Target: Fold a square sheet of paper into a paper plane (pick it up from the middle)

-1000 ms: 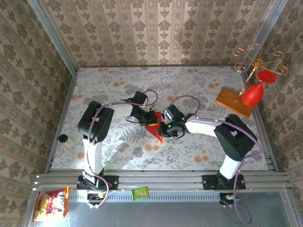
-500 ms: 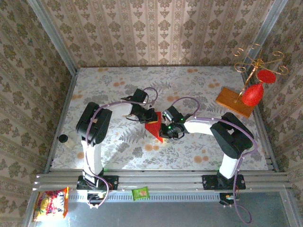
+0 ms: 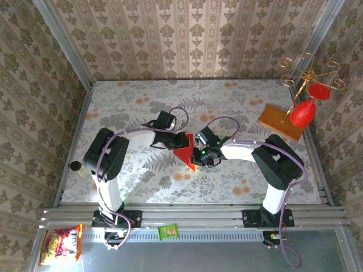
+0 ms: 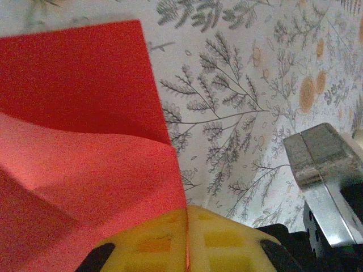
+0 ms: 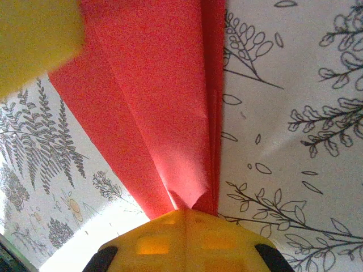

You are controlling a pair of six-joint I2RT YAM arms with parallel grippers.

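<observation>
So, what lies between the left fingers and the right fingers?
The red paper, seen from the top view; left fingers and right fingers both pinch it.

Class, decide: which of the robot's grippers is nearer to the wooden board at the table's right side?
Right. The right gripper sits left of the wooden board, pinching the red paper. The left gripper pinches the same paper from farther left.
</observation>
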